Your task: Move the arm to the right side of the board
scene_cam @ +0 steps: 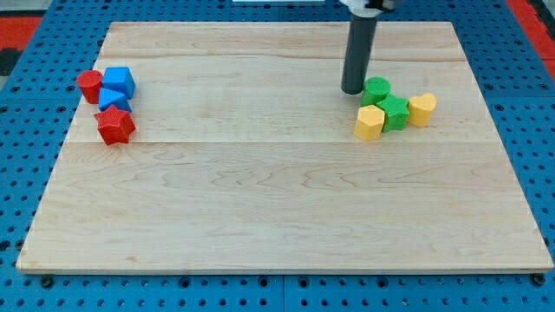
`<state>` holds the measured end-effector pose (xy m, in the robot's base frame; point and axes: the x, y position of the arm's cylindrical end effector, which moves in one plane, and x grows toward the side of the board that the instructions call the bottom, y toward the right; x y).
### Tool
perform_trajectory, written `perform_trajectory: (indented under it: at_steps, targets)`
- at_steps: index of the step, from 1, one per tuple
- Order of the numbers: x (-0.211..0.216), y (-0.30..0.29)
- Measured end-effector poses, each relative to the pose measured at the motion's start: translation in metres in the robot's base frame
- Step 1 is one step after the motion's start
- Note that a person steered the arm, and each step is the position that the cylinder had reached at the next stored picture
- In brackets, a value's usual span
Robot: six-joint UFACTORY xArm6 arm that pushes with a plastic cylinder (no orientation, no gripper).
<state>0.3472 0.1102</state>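
Observation:
My tip [351, 89] stands on the wooden board [277, 191], right of centre near the view's top. It is just left of a green round block [376, 88], close to touching it. Below that sits a green star-shaped block [395, 112], with a yellow hexagonal block [369, 122] on its left and a yellow block [422, 108] on its right. At the view's left is a second cluster: a red round block [88, 85], a blue cube [120, 81], a blue block [112, 100] and a red star-shaped block [114, 126].
The board lies on a blue perforated table [26, 130]. The rod's dark shaft [359, 48] rises to the view's top edge. Red areas [17, 26] show in the top corners.

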Motion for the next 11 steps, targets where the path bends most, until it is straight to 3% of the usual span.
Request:
perform_trajectory:
  at_steps: [10,11]
  targets:
    - [-0.044,0.005]
    - [-0.048,0.038]
